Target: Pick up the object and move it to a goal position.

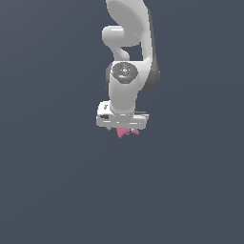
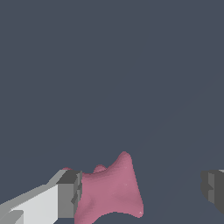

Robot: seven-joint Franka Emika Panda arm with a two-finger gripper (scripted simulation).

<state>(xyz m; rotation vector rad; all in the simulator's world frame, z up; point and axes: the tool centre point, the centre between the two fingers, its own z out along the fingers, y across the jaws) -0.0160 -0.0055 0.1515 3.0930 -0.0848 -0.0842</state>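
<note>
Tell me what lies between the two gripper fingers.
Wrist view: the pink, matte wedge-like chunk lies against one grey finger pad; bare gap to the other.

The object (image 2: 111, 192) is a small pink-magenta chunk with a matte surface and an irregular shape, flaring into rounded lobes and points. It sits between the fingers (image 2: 69, 194), touching one and apart from the other, only partly visible below the gripper (image 1: 125, 127) in the exterior view.
</note>
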